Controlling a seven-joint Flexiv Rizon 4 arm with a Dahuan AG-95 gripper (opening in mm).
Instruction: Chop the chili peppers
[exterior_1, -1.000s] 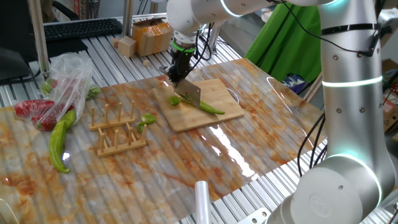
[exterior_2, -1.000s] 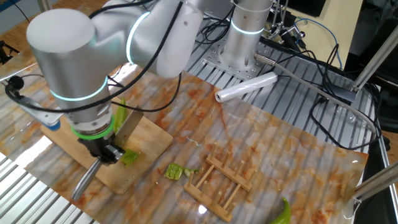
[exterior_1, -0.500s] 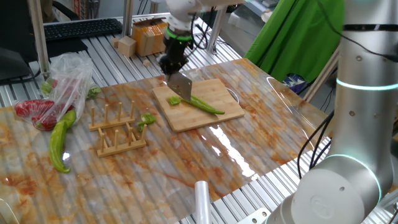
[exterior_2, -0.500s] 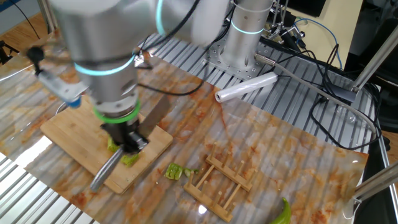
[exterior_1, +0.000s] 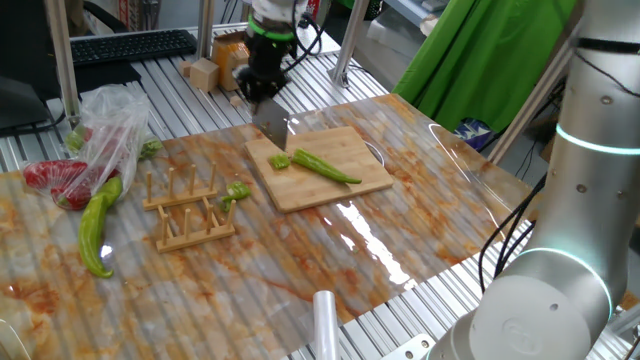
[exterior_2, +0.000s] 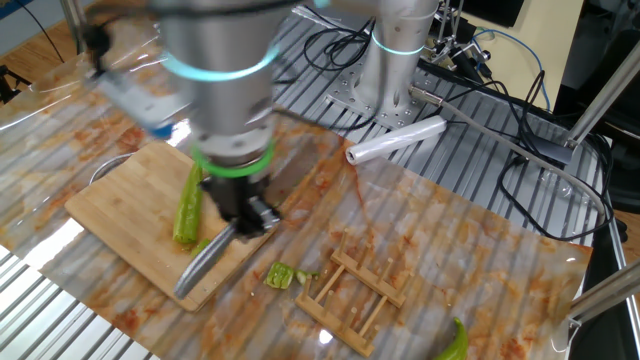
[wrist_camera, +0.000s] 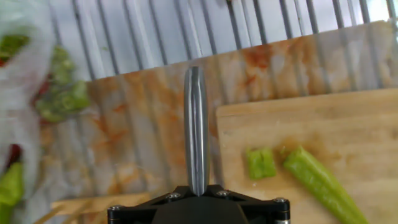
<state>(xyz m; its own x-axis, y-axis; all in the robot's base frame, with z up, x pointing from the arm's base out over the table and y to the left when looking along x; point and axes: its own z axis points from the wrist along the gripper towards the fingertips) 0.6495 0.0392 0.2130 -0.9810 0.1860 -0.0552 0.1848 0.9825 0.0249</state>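
Note:
A slim green chili pepper (exterior_1: 326, 167) lies on the wooden cutting board (exterior_1: 330, 190), with a short cut chunk (exterior_1: 281, 160) at its left end. The hand view has the same chili (wrist_camera: 320, 183) and chunk (wrist_camera: 261, 163) at lower right. My gripper (exterior_1: 262, 90) is shut on a knife (exterior_1: 271, 124) and hangs above the board's back left corner. From the hand camera the knife's handle points up, left of the board's left edge (wrist_camera: 219, 143). In the other fixed view the knife's grey handle (exterior_2: 205, 266) sticks out below the gripper (exterior_2: 238, 214), beside the chili (exterior_2: 188, 205).
A wooden rack (exterior_1: 190, 214) stands left of the board, with a loose green pepper piece (exterior_1: 237, 191) beside it. A pale curved pepper (exterior_1: 95, 226) and a clear bag of red peppers (exterior_1: 75, 160) lie far left. A plastic roll (exterior_1: 325, 320) rests at the front edge.
The gripper has lifted the knife off the chili and carried it up and toward the board's back left corner. The chili and its cut chunk now lie uncovered.

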